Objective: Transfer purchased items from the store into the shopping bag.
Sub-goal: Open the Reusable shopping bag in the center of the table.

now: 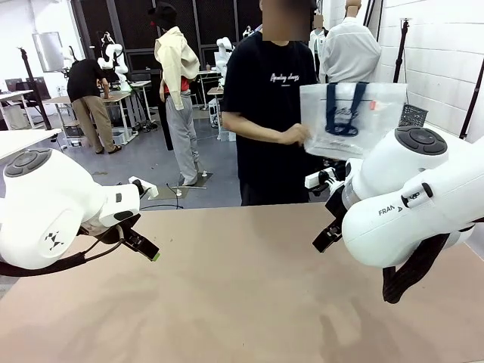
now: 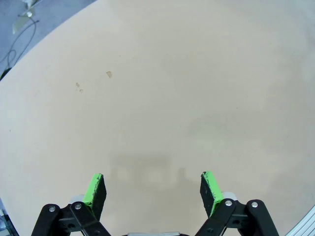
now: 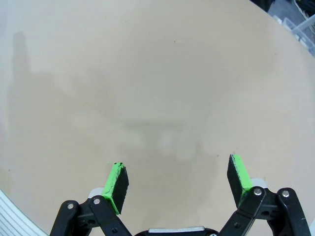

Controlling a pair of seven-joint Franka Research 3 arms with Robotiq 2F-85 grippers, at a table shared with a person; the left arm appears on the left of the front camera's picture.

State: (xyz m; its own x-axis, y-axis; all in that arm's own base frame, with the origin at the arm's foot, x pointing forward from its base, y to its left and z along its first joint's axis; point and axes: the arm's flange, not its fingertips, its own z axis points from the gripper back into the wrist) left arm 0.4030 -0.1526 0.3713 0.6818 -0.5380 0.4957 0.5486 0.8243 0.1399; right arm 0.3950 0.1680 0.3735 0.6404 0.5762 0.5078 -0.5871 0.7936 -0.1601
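At the far side of the table a person in a black T-shirt holds up the shopping bag [image 1: 352, 117], translucent white with navy handles and a small red tag. One hand [image 1: 296, 136] grips its left edge. The purchased items are out of view. My left gripper [image 1: 147, 248] hangs open over the table's left part, and in the left wrist view [image 2: 153, 179] its green pads stand wide apart above bare tabletop. Right of centre, at the left side of its white arm, my right gripper [image 1: 327, 236] is open too; the right wrist view [image 3: 177, 169] has nothing between the pads.
The brown table [image 1: 242, 302] spreads between both arms. A dark mesh basket [image 1: 413, 115] stands behind the bag at the right. Other people and workbenches are farther back on the left.
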